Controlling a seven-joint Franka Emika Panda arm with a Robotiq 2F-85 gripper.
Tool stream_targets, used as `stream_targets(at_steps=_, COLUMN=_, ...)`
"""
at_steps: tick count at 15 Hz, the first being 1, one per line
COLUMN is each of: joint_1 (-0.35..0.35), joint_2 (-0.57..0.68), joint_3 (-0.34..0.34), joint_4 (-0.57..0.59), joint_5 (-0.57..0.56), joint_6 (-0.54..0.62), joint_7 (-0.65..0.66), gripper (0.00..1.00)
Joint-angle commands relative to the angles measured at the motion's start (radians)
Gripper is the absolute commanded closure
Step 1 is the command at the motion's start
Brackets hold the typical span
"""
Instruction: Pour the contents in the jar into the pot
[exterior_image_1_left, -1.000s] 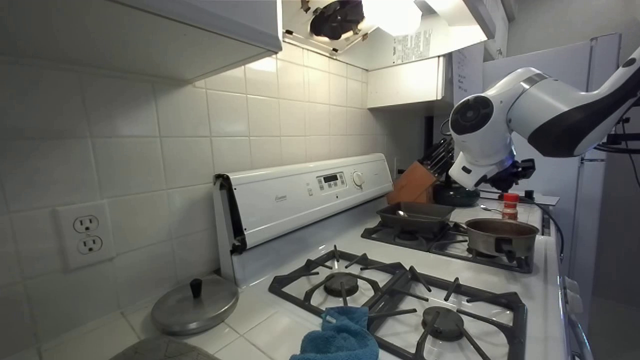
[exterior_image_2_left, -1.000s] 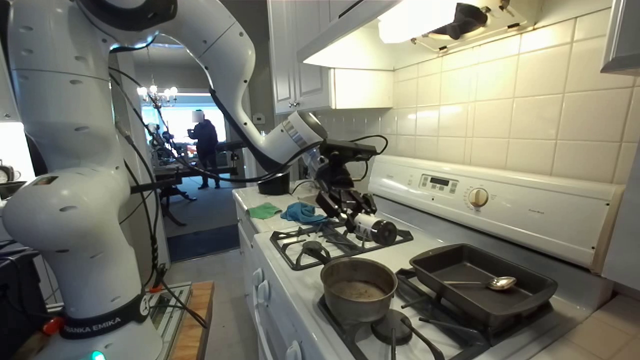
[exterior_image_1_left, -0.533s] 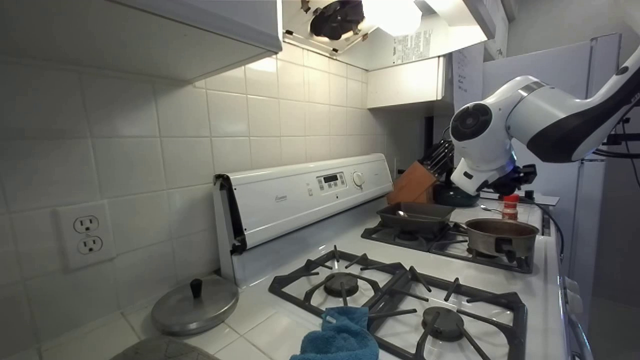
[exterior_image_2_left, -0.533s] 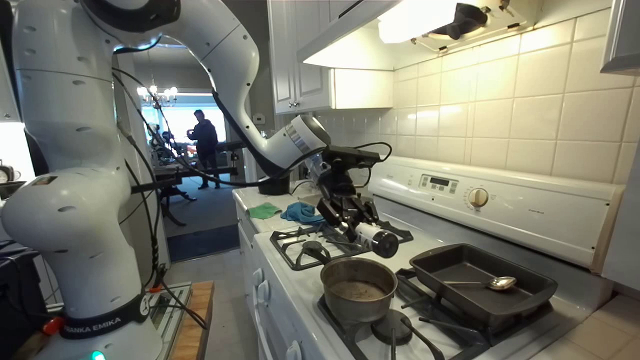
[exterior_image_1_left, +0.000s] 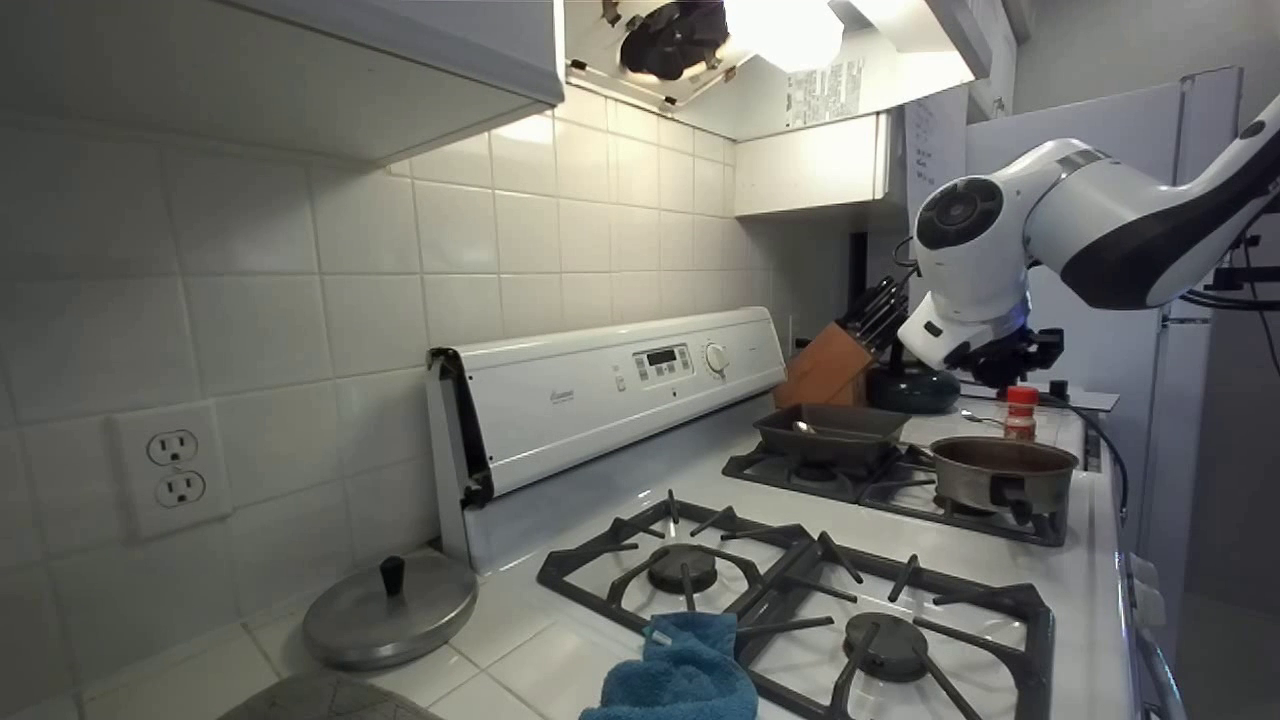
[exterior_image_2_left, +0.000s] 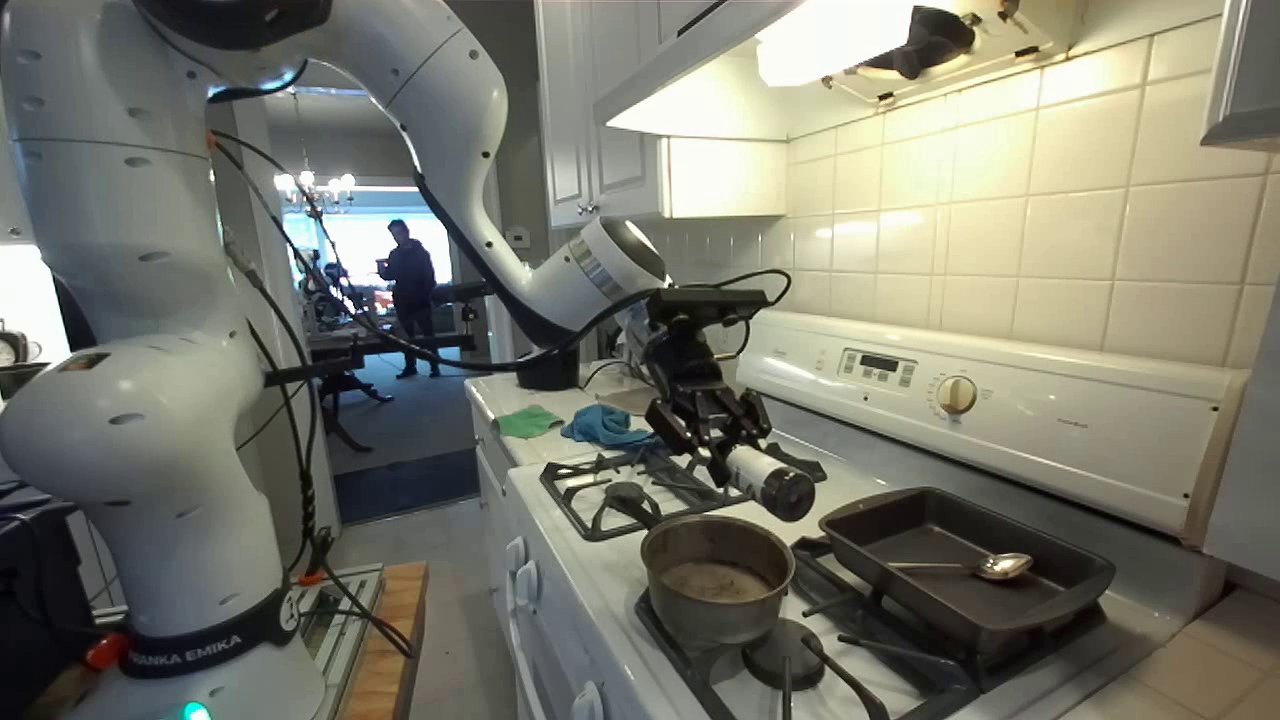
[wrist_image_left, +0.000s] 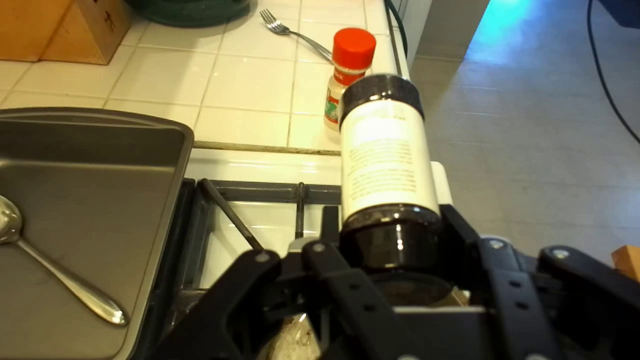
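The jar, with a pale label and dark ends, is held in my gripper, whose fingers are shut on both sides of its near, dark glass end. It leans with its black far end pointing outward and downward. Whether that end is capped cannot be told. In an exterior view the jar hangs above the stove, just beyond the pot's rim on the baking pan's side. The pot sits on a burner, its bottom speckled. Both exterior views show it; in the wrist view my gripper mostly covers it. The arm hides the jar in an exterior view.
A baking pan with a spoon stands beside the pot. On the counter are a red-capped bottle, a fork and a knife block. A blue cloth and a lid lie nearer another end.
My gripper has carried the jar slightly right and down in an exterior view, toward the gap between pot and pan. The jar's black end dips more steeply. The grip is unchanged.
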Motion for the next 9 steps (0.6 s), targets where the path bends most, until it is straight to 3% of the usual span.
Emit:
stream_targets(at_steps=1, joint_1=-0.021, joint_2=-0.102, joint_3=-0.025, joint_4=-0.074, joint_5=-0.011, joint_6=0.107, joint_7=0.045, gripper=0.75)
stream_targets(at_steps=9, joint_1=-0.052, joint_2=-0.215, joint_3=-0.097, joint_4=-0.158, joint_5=-0.042, joint_6=0.356, joint_7=0.19, gripper=0.75)
